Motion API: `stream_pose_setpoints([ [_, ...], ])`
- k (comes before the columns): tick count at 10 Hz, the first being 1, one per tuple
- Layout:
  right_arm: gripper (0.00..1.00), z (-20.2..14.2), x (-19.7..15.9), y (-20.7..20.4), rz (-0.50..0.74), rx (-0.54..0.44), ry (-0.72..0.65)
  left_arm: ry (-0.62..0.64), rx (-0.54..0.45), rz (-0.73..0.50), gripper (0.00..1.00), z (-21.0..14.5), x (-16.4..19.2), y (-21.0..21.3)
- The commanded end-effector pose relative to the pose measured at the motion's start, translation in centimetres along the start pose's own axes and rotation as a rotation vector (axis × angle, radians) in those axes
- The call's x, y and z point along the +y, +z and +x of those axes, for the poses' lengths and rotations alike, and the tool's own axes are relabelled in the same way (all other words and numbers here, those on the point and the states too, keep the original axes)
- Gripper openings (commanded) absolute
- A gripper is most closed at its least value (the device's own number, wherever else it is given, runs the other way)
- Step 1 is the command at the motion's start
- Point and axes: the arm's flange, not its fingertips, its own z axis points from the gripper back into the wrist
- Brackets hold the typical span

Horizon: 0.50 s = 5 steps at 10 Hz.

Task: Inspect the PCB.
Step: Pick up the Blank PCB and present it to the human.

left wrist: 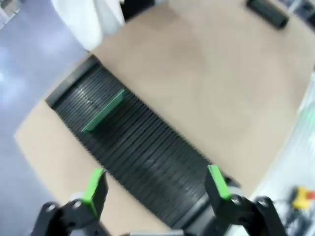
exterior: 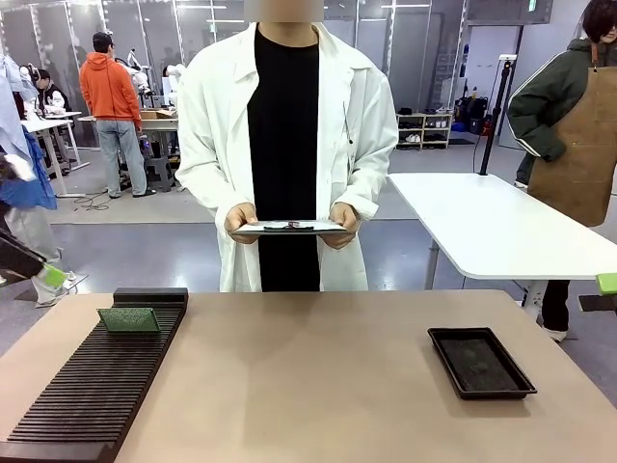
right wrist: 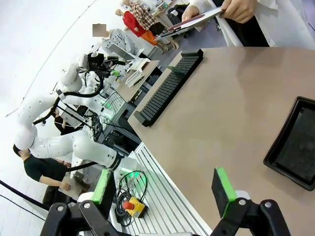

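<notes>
Green board up on edge: the PCB (left wrist: 103,110) stands in a slot of the black rack (left wrist: 147,152), out ahead of the left gripper (left wrist: 155,186), nearer the left-hand finger in its wrist view and well clear of both pads. Those jaws are spread wide, holding nothing. Right gripper (right wrist: 165,189) is wide and empty too, with the black tray (right wrist: 295,142) ahead, out past its right-hand finger. Beyond the table (exterior: 308,376), a person's hands (exterior: 241,220) hold a clipboard (exterior: 289,228).
</notes>
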Motion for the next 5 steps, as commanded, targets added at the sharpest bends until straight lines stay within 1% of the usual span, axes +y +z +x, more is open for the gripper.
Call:
stream_pose_setpoints([
  [1,1.00,0.3,-0.1,0.1,0.009,-0.010,0.021,-0.182,0.199,0.141,1.00,2.4,1.0,-2.7],
  [3,1.00,0.3,-0.1,0.1,0.009,-0.010,0.021,-0.353,0.313,0.211,1.00,4.7,0.8,-4.6],
  [5,1.00,0.3,-0.1,0.1,0.009,-0.010,0.021,-0.393,0.376,0.223,1.00,5.2,0.7,-5.8],
])
